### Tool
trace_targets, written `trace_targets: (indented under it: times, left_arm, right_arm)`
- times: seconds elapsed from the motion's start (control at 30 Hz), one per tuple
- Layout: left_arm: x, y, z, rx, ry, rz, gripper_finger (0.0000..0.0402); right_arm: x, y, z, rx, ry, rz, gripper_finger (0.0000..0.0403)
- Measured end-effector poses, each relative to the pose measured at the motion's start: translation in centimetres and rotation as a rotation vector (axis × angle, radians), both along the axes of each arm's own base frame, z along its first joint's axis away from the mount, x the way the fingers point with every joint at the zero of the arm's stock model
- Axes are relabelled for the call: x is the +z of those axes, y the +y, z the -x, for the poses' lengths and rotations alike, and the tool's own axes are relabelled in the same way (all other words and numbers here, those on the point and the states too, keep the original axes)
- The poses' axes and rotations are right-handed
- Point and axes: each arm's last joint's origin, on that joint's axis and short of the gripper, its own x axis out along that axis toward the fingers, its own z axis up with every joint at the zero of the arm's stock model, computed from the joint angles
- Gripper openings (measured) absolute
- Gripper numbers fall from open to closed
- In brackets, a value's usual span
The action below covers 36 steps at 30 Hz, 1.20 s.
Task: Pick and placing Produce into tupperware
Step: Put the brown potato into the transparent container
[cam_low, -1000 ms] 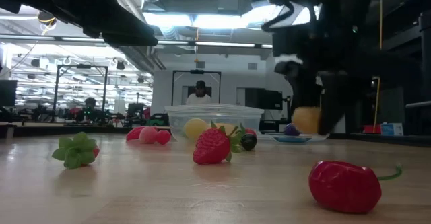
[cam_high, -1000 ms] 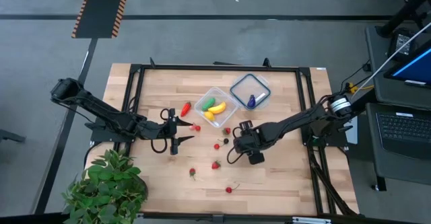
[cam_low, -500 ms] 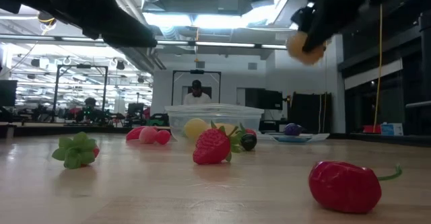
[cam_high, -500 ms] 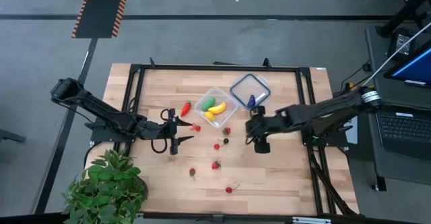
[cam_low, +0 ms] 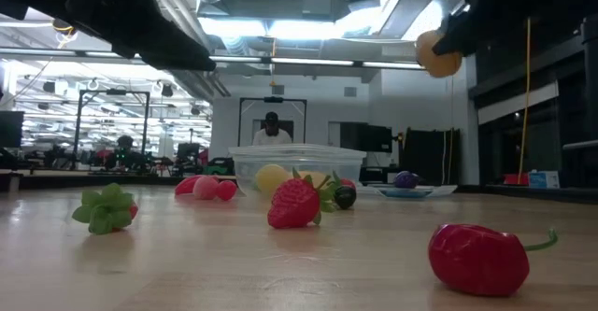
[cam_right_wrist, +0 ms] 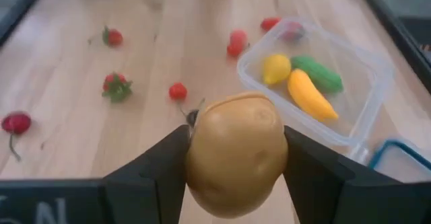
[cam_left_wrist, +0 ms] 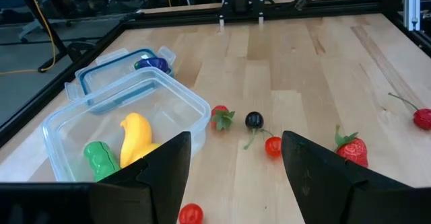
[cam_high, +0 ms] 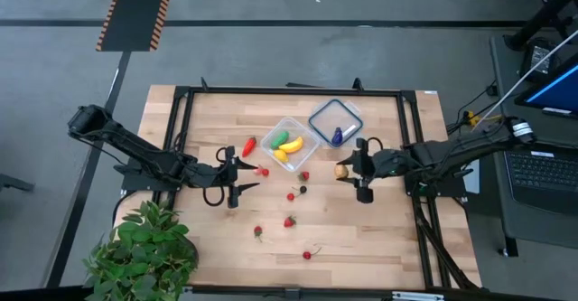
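My right gripper (cam_high: 347, 169) hangs above the table right of centre, shut on a tan potato (cam_right_wrist: 234, 153) that also shows high up in the low view (cam_low: 437, 53). The clear tupperware (cam_high: 289, 143) stands far and left of it, with yellow and green produce inside (cam_right_wrist: 306, 83). Small red strawberries, cherries and tomatoes (cam_high: 289, 221) lie loose on the wood, and a red pepper (cam_high: 249, 145) lies left of the tub. My left gripper (cam_high: 237, 175) waits open at the table's left, nothing between its fingers (cam_left_wrist: 168, 173). My right gripper pinches the potato by its two opposite sides (cam_right_wrist: 196, 158) between the two fingers (cam_right_wrist: 304, 173). The fingers slant down, coming from the table's right side. The potato is lifted clear of the table, its rounded end sticking out past the fingertips.
A clear lid with a blue rim (cam_high: 335, 120) lies right of the tub, a blue-purple piece (cam_high: 336, 136) on it. A leafy potted plant (cam_high: 144, 247) stands at the near left corner. A black frame (cam_high: 411, 138) runs around the tabletop.
My right gripper has risen and drawn back toward the table's right and far edges, tipping from steeply downward to nearer level. The potato went with it, lifted from near table height to well clear.
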Motion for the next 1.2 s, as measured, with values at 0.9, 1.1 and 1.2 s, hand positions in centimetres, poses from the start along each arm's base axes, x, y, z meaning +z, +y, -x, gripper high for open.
trace_targets:
  times: [0.9,1.1,1.2]
  left_arm:
    - [0.0,0.0,0.0,0.001,-0.003,0.002,0.0225]
    - [0.0,0.0,0.0,0.001,-0.003,0.002,0.0225]
    - [0.0,0.0,0.0,0.001,-0.003,0.002,0.0225]
  right_arm:
    - [-5.9,-0.6,3.5,0.094,-0.421,-0.093,0.0203]
    - [-5.9,-0.3,3.5,0.195,-0.413,-0.118,0.0203]
    - [-5.9,-0.1,3.5,0.249,-0.409,-0.138,0.0203]
